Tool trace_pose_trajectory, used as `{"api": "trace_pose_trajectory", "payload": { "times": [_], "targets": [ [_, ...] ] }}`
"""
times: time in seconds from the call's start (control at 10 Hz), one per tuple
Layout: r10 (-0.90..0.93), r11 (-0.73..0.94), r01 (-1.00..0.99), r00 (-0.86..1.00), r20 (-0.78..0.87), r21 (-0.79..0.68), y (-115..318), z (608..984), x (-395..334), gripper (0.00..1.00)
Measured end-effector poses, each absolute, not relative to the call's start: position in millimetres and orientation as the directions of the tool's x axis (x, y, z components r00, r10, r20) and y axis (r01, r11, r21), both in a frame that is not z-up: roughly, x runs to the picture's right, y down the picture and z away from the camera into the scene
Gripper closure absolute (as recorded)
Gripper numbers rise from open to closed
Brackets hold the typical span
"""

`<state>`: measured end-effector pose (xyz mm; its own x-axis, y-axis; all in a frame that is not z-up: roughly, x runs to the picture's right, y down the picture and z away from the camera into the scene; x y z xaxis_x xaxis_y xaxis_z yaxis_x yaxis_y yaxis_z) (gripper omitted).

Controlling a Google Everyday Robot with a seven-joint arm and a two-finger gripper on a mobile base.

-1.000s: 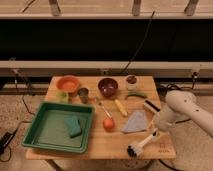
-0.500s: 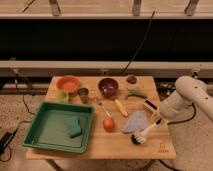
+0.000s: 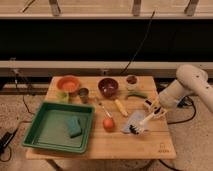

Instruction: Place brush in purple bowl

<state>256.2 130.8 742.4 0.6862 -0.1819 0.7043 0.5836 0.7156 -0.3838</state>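
My gripper (image 3: 154, 110) hangs over the right side of the wooden table (image 3: 100, 147), shut on the white handle of the brush (image 3: 142, 122). The brush slants down to the left, and its black bristle head sits just above a grey cloth (image 3: 132, 118). The purple bowl (image 3: 108, 87) stands at the back middle of the table, well to the left of the gripper and farther back. I cannot make out anything inside it.
An orange bowl (image 3: 68, 83) and a small metal cup (image 3: 84, 93) stand back left. A green tray (image 3: 55, 127) holding a green sponge (image 3: 75, 126) fills the front left. A small white cup (image 3: 132, 80), a green vegetable (image 3: 136, 95), a yellow item (image 3: 120, 107), a thin utensil (image 3: 104, 109) and an orange fruit (image 3: 108, 123) lie between brush and bowl.
The gripper has carried the brush up and away from the table's front edge, and the bristle head has shifted farther back. The arm's white body has drawn back to the right.
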Motion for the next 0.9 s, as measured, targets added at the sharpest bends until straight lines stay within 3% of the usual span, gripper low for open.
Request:
{"api": "trace_pose_trajectory", "payload": {
  "times": [0.5,0.9],
  "targets": [
    [-0.176,0.728,0.612,0.602,0.779,-0.308,80.0,744.2,217.4,1.0],
    [-0.176,0.728,0.612,0.601,0.779,-0.308,79.9,744.3,217.4,1.0]
  ]
}}
